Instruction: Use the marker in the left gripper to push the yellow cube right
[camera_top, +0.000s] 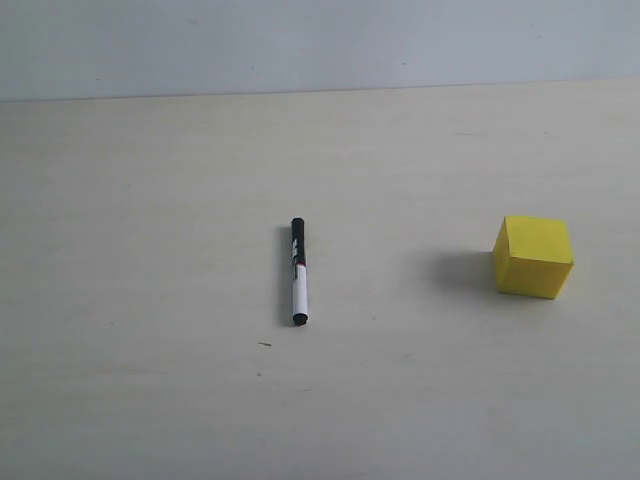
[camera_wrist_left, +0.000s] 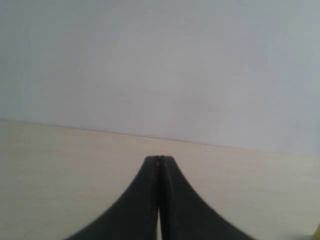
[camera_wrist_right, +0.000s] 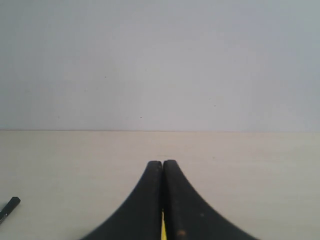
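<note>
Slim black-and-white marker (camera_top: 298, 272) flat on pale wood-grain bench (camera_top: 150, 350), near centre in the exterior view. Long axis running near-to-far, black cap end far, tip end near. Solid bright yellow cube (camera_top: 533, 257) well apart to its right, bare bench between and around both. Black left claw (camera_wrist_left: 160, 159) pressed together, empty. Black right claw (camera_wrist_right: 162, 162) likewise together.

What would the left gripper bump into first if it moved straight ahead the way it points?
The way looks free. Ahead of the shut left gripper there is only table, then the wall; which of them it would meet first is unclear.
</note>
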